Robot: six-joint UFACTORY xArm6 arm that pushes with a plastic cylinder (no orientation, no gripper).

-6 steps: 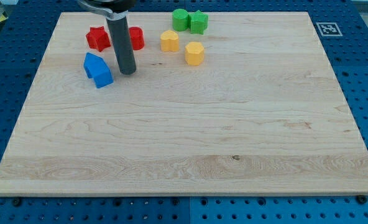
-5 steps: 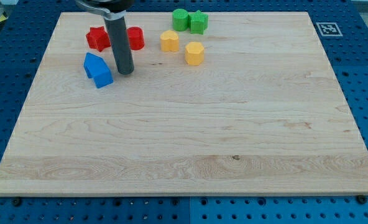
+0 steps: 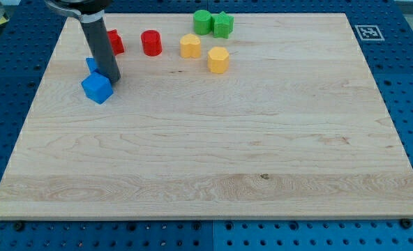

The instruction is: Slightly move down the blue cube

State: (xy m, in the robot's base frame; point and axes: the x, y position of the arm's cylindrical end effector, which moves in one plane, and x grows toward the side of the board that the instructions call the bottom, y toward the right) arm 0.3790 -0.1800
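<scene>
The blue cube (image 3: 96, 88) lies near the board's left side, turned a little on its corner. My tip (image 3: 109, 79) rests at the cube's upper right edge, touching it or nearly so. A second blue block (image 3: 91, 65) sits just above the cube, mostly hidden behind the rod, so its shape is unclear. The rod slants up to the view's top left.
A red star (image 3: 115, 42), partly hidden by the rod, and a red cylinder (image 3: 151, 42) lie above. Two yellow blocks (image 3: 190, 46) (image 3: 218, 60) sit to the right of them. A green cylinder (image 3: 203, 21) and a green star (image 3: 223, 24) lie at the top edge. The wooden board (image 3: 213, 153) has a marker tag (image 3: 367, 32) just off its top right.
My tip moved left from the right of the blue blocks. The blue cube slid left and slightly down, and the other blue block also shifted left.
</scene>
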